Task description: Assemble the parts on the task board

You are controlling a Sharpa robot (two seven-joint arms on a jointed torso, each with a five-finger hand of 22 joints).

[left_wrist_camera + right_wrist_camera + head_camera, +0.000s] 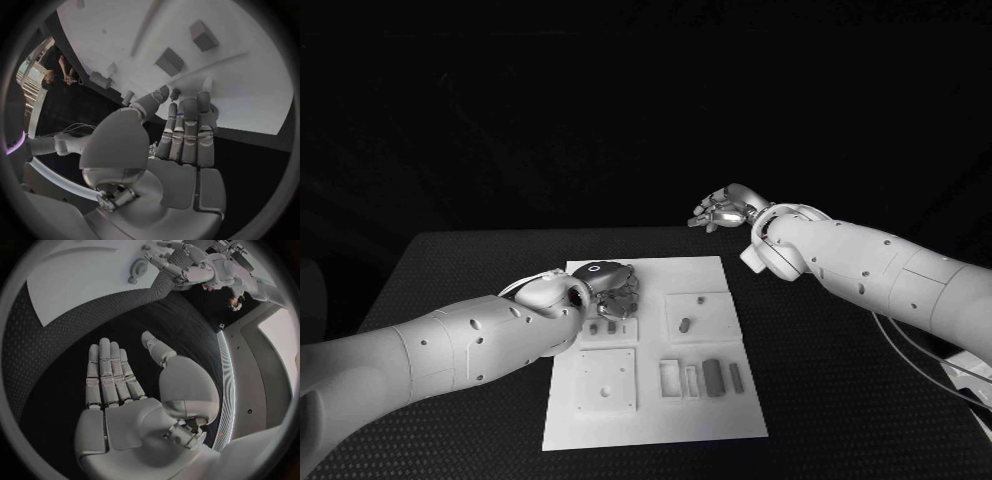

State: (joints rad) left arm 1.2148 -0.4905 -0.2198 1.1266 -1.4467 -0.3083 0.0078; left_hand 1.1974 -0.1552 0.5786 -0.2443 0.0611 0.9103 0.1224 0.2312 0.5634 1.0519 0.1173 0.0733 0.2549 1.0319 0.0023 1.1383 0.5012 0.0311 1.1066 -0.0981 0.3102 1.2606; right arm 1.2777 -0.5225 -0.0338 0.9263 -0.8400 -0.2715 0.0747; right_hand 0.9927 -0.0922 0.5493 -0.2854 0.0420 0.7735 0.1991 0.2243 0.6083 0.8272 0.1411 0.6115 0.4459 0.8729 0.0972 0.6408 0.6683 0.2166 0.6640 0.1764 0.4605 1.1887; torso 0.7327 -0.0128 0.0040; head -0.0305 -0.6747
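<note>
The white task board [661, 425] lies in the middle of the black table. My left hand [609, 288] is down at its far left part, fingers stretched out and holding nothing. In the left wrist view this hand [184, 135] reaches to the board's edge [250, 90], and two grey blocks [169, 61] stand just beyond the fingertips. Small grey parts [603, 327] stand right below the hand in the head view. Grey bars [714, 377] lie at the board's near right. My right hand [726, 210] is raised past the board's far right corner, flat and empty [112, 385].
A square plate with holes [607, 380] and two slotted frames [679, 378] sit on the board's near half. Two pegs stand in a square field at the middle right. Black table [848, 400] surrounds the board.
</note>
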